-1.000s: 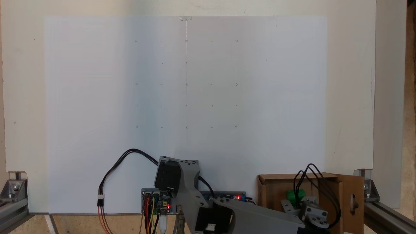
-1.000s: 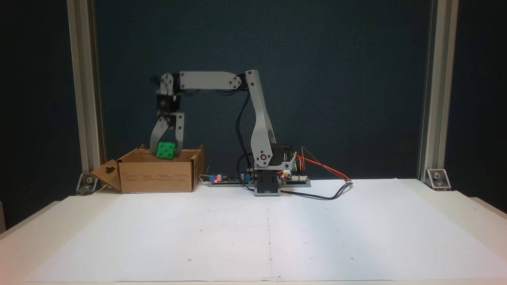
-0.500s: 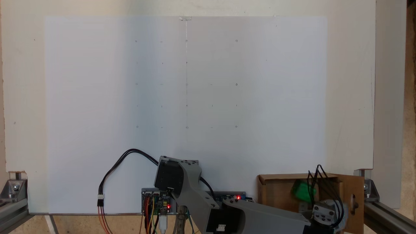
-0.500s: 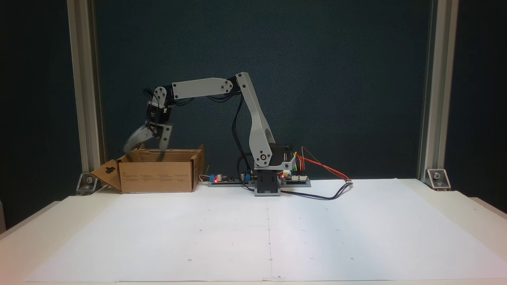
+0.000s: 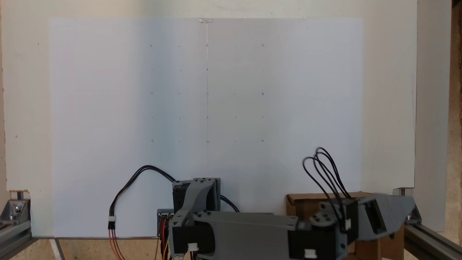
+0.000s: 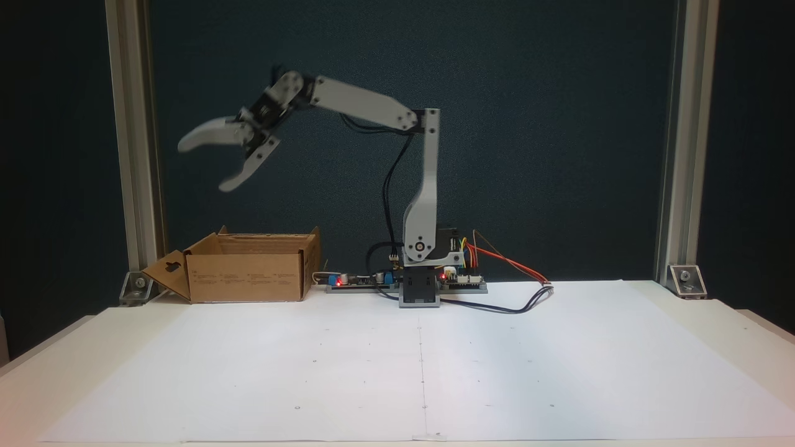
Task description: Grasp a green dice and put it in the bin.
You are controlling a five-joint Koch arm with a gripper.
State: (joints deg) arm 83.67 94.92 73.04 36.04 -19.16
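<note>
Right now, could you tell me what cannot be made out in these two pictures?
- Inside of the bin: its front wall hides it in one fixed view; the arm covers it in the other. So whether the green dice lies there cannot be told.
- Claw: open, slightly motion-blurred.
- Arm base: cut off by the bottom edge in a fixed view.

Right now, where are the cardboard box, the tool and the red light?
cardboard box [image 6: 245, 277], fixed view, front wall.
tool [image 6: 200, 166], fixed view, gap between its open tips.
red light [image 6: 338, 282], fixed view, on the circuit board.
</note>
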